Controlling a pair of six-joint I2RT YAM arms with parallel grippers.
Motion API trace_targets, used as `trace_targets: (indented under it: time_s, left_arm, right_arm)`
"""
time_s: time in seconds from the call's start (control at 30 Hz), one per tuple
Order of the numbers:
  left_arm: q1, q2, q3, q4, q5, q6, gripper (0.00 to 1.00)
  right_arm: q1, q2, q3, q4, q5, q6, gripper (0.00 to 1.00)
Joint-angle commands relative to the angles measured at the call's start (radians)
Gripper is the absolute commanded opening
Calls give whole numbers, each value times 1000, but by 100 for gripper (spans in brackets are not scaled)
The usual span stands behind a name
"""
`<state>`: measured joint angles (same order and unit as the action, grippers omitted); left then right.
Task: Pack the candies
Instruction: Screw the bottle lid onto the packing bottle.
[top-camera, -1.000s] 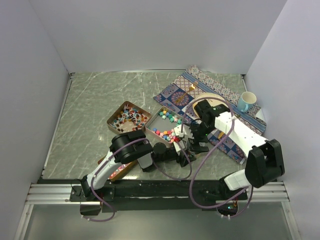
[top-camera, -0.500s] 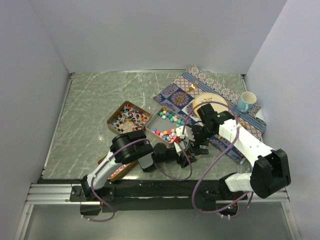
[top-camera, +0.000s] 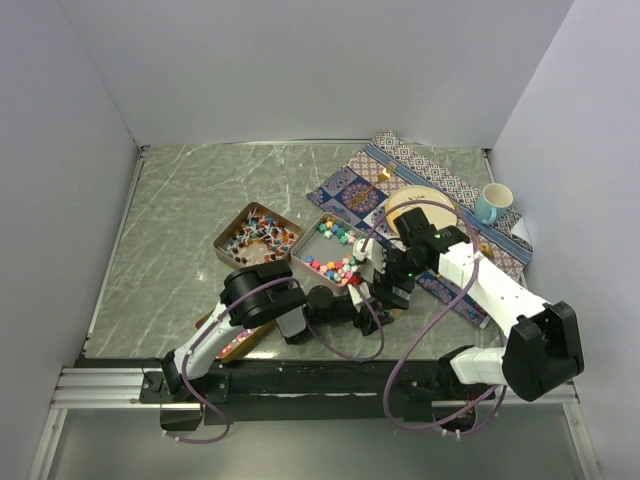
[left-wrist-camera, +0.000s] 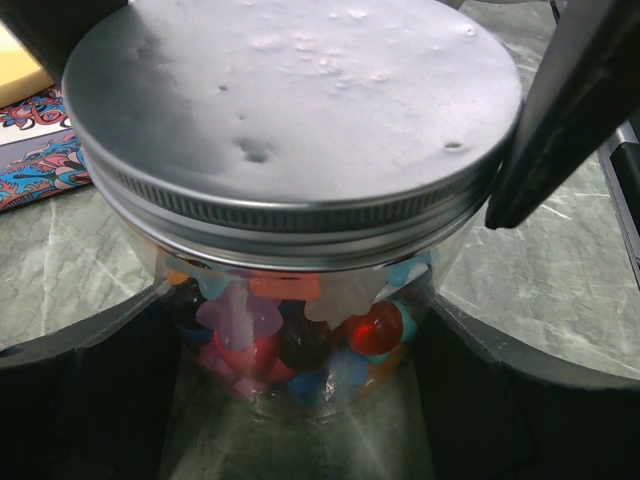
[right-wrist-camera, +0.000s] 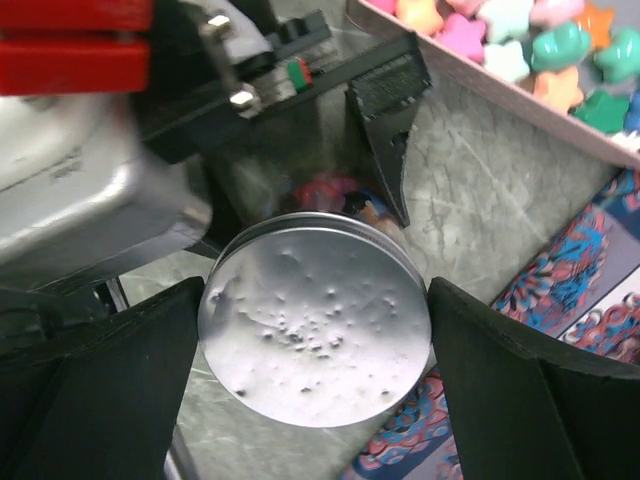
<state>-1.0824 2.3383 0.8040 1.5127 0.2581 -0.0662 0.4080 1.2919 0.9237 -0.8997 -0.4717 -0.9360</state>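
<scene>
Nearest us, our left hand (left-wrist-camera: 295, 300) clasps the clear jar (left-wrist-camera: 290, 350), which has candies (left-wrist-camera: 375, 330) packed inside. Our right hand (right-wrist-camera: 315, 340) pinches its metal lid (right-wrist-camera: 315, 320) from above. We judge the lid could seat crooked, or the jar could twist in that grip and spill. Just beyond, an open tin (right-wrist-camera: 480, 80) of loose candies crowds the right wrist. Farther across the surface (top-camera: 180, 220) lie a patterned cloth (top-camera: 420, 170) and a mug (top-camera: 492, 203).
</scene>
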Motion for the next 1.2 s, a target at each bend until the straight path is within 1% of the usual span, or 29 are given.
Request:
trace_targets:
  time_s: [0.0, 0.03, 0.1, 0.13, 0.17, 0.2, 0.23, 0.27, 0.33, 0.4, 0.47, 0.57, 0.6, 0.63, 0.67, 0.7, 0.73, 0.77, 0.8, 0.83, 0.9, 0.93, 0.97, 1.0, 1.1, 1.17]
  left_arm:
    - [38, 96, -69, -43, -160, -104, 56]
    - [39, 95, -75, -39, -157, -104, 58]
    - [38, 87, -81, -31, -154, -101, 66]
    - [38, 85, -88, -26, -155, -109, 70]
    - [39, 82, -91, -11, -161, -115, 81]
    - [41, 78, -97, -3, -154, -118, 87]
    - [41, 73, -104, 0, -146, -112, 98]
    - [42, 59, -112, 0, -131, -110, 97]
    - [55, 30, -138, -2, -109, -112, 96]
    - [62, 10, -155, -20, -44, -93, 97]
    - [62, -17, -186, -38, -11, -41, 96]
    - [61, -51, -215, -81, 0, -14, 96]
    - [61, -59, -221, -88, 4, -8, 96]
    - [61, -66, -226, -100, 18, 5, 96]
    - [58, -66, -224, -111, 20, 11, 96]
    - [49, -65, -218, -117, 18, 16, 96]
    - [42, -56, -213, -118, 7, 22, 97]
    - [36, -50, -210, -112, -2, 23, 96]
    - [24, -43, -203, -109, -6, 23, 96]
    - [19, -36, -200, -106, -22, 22, 96]
    - [6, -33, -193, -100, -33, 20, 96]
    - [0, -31, -193, -101, -39, 22, 96]
    - [-5, -31, -193, -105, -49, 20, 96]
    - [-7, -33, -193, -106, -51, 22, 96]
    - [-10, -39, -201, -114, -53, 22, 97]
    - [-10, -62, -209, -129, -54, 23, 96]
  right_arm:
    - [-41, -11, -74, -185, 101, 174, 100]
    - [-57, -73, -77, -167, 100, 149, 100]
    - [-115, -127, -65, -128, 84, 68, 100]
    - [-141, -155, -27, -128, 64, 40, 100]
    - [-170, -157, -1, -140, 41, 8, 100]
    - [-219, -149, 27, -174, 19, -41, 100]
    - [-234, -120, 80, -198, 9, -59, 100]
    - [-248, -102, 105, -224, 4, -81, 100]
    - [-285, -56, 167, -290, -21, -122, 100]
    - [-304, -40, 191, -315, -36, -133, 100]
    - [-325, -34, 213, -311, -53, -129, 100]
    - [-324, -45, 253, -282, -93, -61, 100]
    - [-321, -60, 260, -247, -108, -37, 100]
    - [-293, -65, 273, -229, -120, -11, 99]
    - [-270, -69, 274, -187, -133, 50, 97]
    - [-244, -71, 274, -173, -133, 75, 93]
    - [-204, -72, 268, -159, -131, 97, 86]
    - [-145, -77, 258, -121, -131, 141, 82]
    - [-117, -85, 226, -102, -146, 155, 77]
    - [-94, -88, 207, -88, -156, 163, 64]
    - [-42, -94, 144, -35, -171, 198, 48]
    - [-34, -94, 130, -27, -177, 203, 31]
    - [-29, -92, 113, 4, -182, 229, 19]
    - [-23, -91, 83, 19, -186, 241, 11]
    - [1, -57, 47, 39, -183, 223, 9]
    - [9, -33, 40, 38, -148, 201, 8]
